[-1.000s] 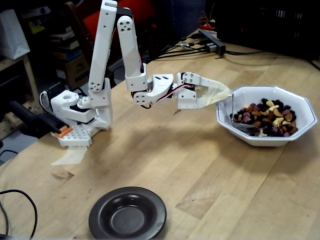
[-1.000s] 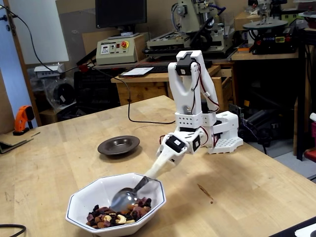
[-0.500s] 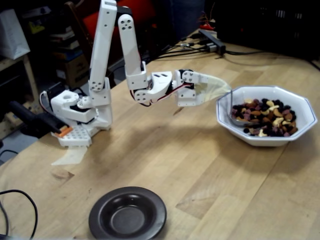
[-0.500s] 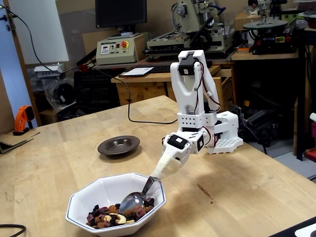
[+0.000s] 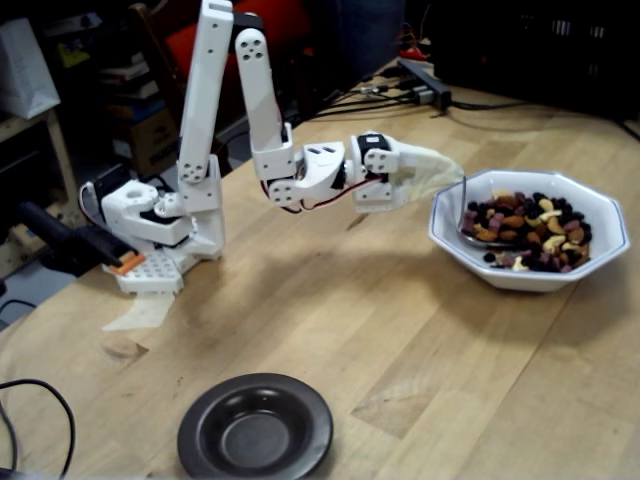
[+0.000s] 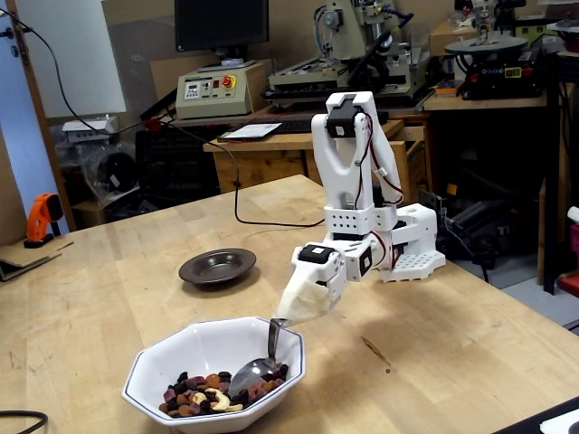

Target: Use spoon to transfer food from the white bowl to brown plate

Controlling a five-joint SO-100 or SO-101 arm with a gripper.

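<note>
The white octagonal bowl [image 5: 605,235] [image 6: 172,356] holds the food [image 5: 530,232] [image 6: 213,391], a mix of almonds, cashews and dark bits. My gripper [image 5: 432,172] [image 6: 303,303] is shut on the spoon's taped handle end. The spoon [image 5: 466,222] [image 6: 258,369] hangs down into the bowl, its metal bowl resting among the food at the near edge of the pile. The brown plate [image 5: 256,428] [image 6: 217,267] lies bare on the table, apart from the bowl.
The arm's white base [image 5: 160,235] [image 6: 412,244] is fixed on the wooden table. A power strip and cables [image 5: 420,88] lie at the table's back. A black cable [image 6: 240,203] runs across the table. Workshop machines stand behind.
</note>
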